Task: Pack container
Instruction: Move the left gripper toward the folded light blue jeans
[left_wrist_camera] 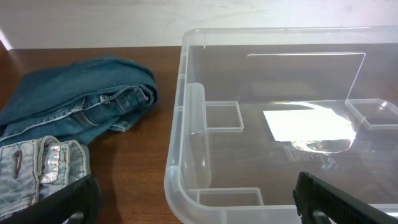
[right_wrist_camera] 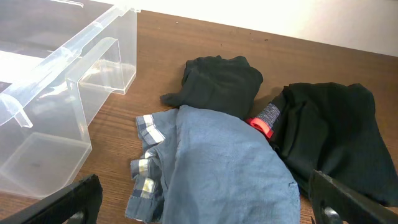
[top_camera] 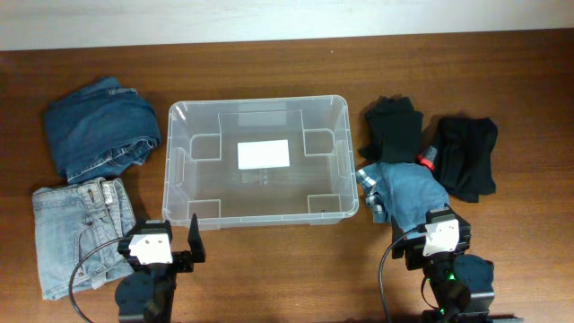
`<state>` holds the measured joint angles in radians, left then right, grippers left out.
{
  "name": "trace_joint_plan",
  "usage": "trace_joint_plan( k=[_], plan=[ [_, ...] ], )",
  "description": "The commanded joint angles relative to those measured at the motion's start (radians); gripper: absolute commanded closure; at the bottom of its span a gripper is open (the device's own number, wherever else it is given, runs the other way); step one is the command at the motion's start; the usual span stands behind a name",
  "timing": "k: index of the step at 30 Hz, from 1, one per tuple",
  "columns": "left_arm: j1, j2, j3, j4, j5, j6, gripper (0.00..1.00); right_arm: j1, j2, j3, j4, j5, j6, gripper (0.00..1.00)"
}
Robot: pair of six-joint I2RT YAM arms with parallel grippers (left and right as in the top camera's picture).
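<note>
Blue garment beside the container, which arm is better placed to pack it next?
Right, probably. The blue garment lies directly ahead of the open right pincer, right of the container; the left pincer sits beyond it, by the pale jeans.

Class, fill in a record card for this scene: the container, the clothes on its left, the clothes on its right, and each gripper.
Container: clear plastic, central, empty except a white label on its base
Left of it: dark blue jeans; light blue jeans
Right of it: black garment; second black garment; blue garment
Left gripper: open, empty
Right gripper: open, empty
</note>
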<state>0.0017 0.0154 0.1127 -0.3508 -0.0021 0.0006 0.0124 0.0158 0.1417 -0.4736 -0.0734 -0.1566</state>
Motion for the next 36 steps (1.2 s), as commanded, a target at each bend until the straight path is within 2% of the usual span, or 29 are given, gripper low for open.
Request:
trace_joint_plan(
  k=[1,25,28,36],
  plan=[
    [-0.004,-0.008,-0.006,0.001,0.014,0.012,0.01,-0.007,-0.007,-0.007,-0.001,-0.005,0.008,0.02],
    [-0.004,-0.008,-0.006,0.003,0.019,0.014,0.00,-0.007,-0.007,-0.007,-0.001,-0.005,0.008,0.02],
    [-0.004,-0.008,-0.006,0.033,0.116,0.012,0.01,-0.007,-0.007,-0.007,-0.001,-0.005,0.008,0.01],
    [-0.003,0.012,0.008,0.109,0.090,-0.005,0.01,-0.007,-0.007,-0.007,-0.001,-0.005,0.008,0.02]
  ],
)
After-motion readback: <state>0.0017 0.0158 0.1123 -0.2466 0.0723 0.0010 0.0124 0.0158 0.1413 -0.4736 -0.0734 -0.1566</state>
